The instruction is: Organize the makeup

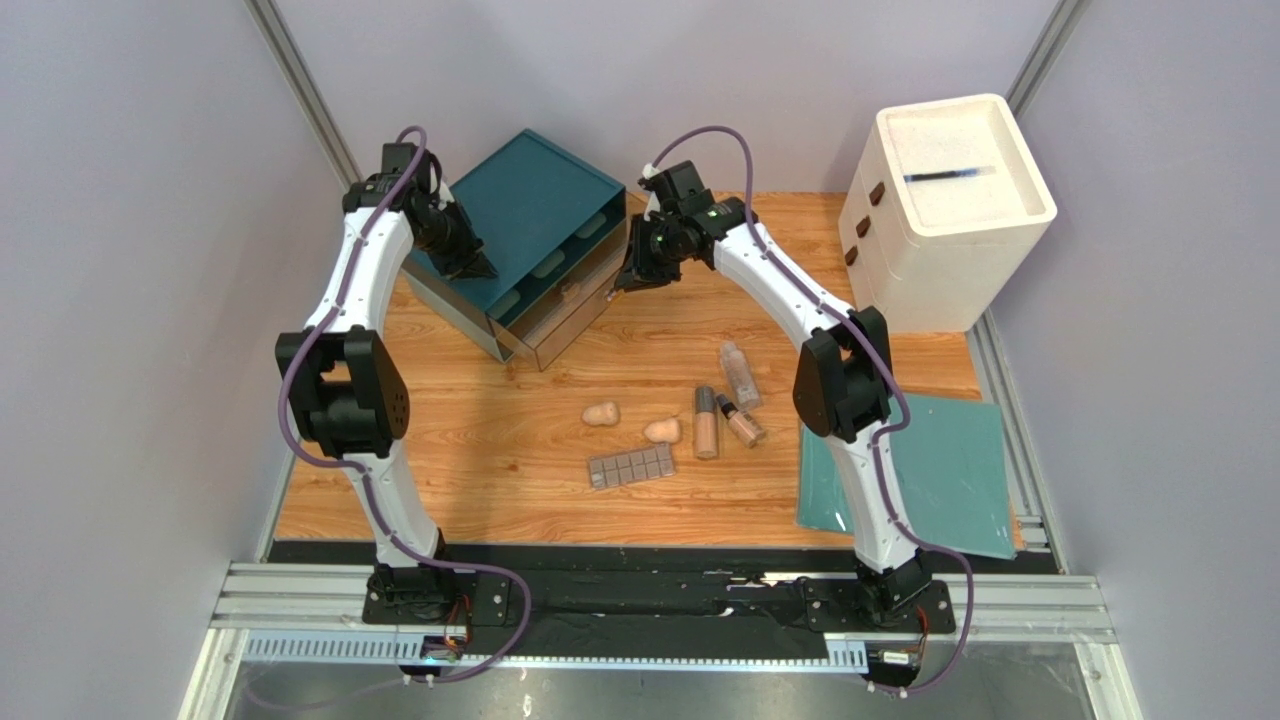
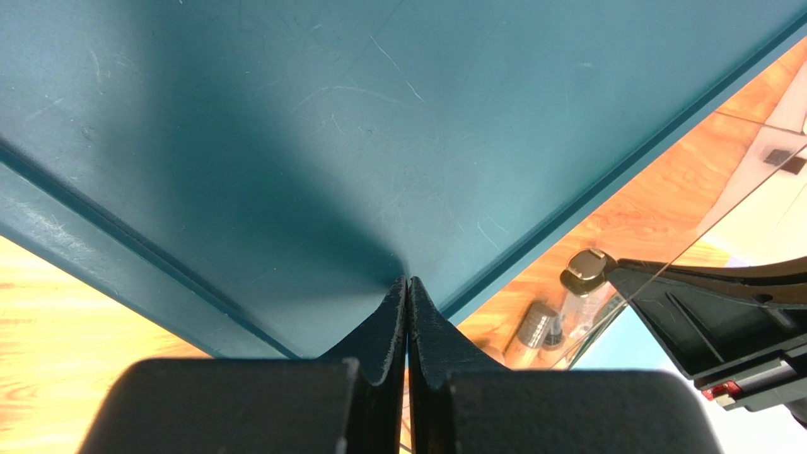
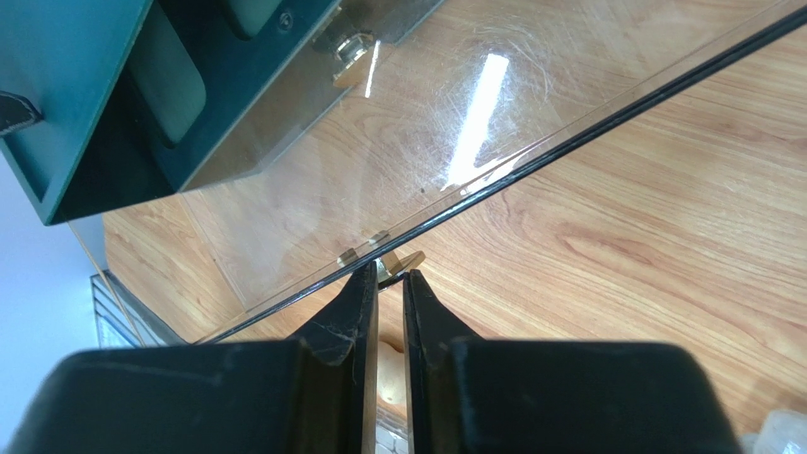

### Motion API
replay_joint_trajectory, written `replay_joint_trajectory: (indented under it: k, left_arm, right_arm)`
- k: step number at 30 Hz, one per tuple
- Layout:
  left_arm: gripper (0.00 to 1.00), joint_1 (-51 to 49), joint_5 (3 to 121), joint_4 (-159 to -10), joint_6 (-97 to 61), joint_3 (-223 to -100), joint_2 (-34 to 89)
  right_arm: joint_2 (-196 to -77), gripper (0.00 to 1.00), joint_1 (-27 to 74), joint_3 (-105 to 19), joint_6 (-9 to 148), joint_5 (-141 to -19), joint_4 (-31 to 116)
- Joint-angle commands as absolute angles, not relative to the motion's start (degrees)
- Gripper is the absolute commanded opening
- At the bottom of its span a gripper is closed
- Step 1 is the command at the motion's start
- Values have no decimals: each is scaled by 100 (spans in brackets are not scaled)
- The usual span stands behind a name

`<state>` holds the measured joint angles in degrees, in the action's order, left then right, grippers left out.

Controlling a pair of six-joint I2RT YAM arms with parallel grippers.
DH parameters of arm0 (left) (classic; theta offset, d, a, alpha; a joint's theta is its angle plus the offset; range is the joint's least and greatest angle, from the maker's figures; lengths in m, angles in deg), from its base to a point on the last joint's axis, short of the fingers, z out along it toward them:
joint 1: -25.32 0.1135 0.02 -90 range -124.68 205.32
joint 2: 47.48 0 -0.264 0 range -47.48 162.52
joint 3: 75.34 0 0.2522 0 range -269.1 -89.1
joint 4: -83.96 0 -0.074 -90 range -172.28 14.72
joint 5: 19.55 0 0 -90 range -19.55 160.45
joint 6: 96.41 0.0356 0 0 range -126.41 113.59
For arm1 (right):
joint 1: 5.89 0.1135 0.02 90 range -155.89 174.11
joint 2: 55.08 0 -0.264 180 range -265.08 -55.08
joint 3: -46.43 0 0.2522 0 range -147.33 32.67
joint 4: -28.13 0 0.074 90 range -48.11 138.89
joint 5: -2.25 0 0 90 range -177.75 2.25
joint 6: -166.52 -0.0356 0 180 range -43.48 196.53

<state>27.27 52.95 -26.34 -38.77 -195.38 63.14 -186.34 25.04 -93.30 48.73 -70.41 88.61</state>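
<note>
The makeup lies on the wooden table: three small bottles [image 1: 738, 375] [image 1: 705, 422] [image 1: 739, 425], two peach sponges [image 1: 603, 411] [image 1: 663, 431] and a grey-brown palette [image 1: 631, 467]. My left gripper [image 1: 473, 263] [image 2: 408, 280] is shut, its tips resting on the top of the teal drawer box [image 1: 526, 225] [image 2: 331, 123]. My right gripper [image 1: 624, 278] [image 3: 390, 274] is shut on the small gold handle [image 3: 403, 262] of the clear lower drawer [image 1: 564, 323] [image 3: 379, 142], which stands partly pulled out. Two of the bottles [image 2: 587, 270] show through the clear drawer in the left wrist view.
A white drawer unit [image 1: 947, 203] stands at the back right. A flat teal mat [image 1: 939, 473] lies at the right front, beside the right arm. The grey walls close in on both sides.
</note>
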Motion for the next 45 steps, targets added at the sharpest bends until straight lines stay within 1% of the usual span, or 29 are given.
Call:
replay_joint_trajectory:
  k: [1,5,6,8,9,11,12,15,18,21,25,29,30,32,35,40,45]
  left_arm:
    - [0,2760,5604,-2331,-3665,-19588,6519]
    - [0,2760,5551,-2348,-3621,-19606,6519]
    - [0,2751,5525,-2383,-3551,-19606,6519]
    - [0,2751,5463,-2401,-3454,-19650,6528]
    - [0,2751,5454,-2392,-3393,-19659,6519]
    - [0,2751,5481,-2410,-3348,-19676,6484]
    - [0,2751,5481,-2427,-3322,-19676,6467]
    - [0,2751,5428,-2462,-3226,-19703,6396]
    - [0,2751,5393,-2637,-3190,-19624,6265]
    - [0,2751,5358,-2779,-3190,-19536,6176]
    - [0,2751,5288,-2770,-3164,-19518,6220]
    - [0,2760,5252,-2735,-3120,-19474,6255]
    - [0,2751,5235,-2735,-3111,-19457,6247]
    - [0,2751,5200,-2744,-3076,-19413,6255]
    - [0,2751,5147,-2744,-3032,-19360,6255]
    - [0,2751,5094,-2753,-2997,-19334,6255]
    - [0,2760,5033,-2770,-3014,-19298,6291]
  right_arm:
    - [-18718,11,2487,-9363,5499,-7684,10552]
    - [-18534,18,2487,-9294,5727,-7720,10658]
    - [-18403,23,2478,-9223,5702,-7746,10536]
    - [-18296,29,2487,-9126,5719,-7694,10395]
    - [-18218,37,2478,-9134,5710,-7694,10351]
    - [-18121,43,2487,-9169,5701,-7764,10333]
    - [-18077,47,2487,-9196,5719,-7782,10333]
    - [-17778,54,2487,-9013,5789,-7948,10272]
    - [-17392,59,2478,-8627,5912,-8089,10123]
    - [-17005,60,2478,-8266,6009,-8124,9903]
    - [-16618,63,2443,-7432,6044,-8273,9656]
    - [-16599,64,2338,-6745,6062,-8704,9717]
    - [-16643,64,2294,-6631,6053,-8992,9735]
    - [-16687,67,2224,-6307,6000,-9126,9744]
    - [-16740,67,2083,-5989,5956,-9170,9595]
    - [-16968,66,1898,-5874,5886,-9223,9516]
    - [-17355,62,1731,-5812,5860,-8855,9349]
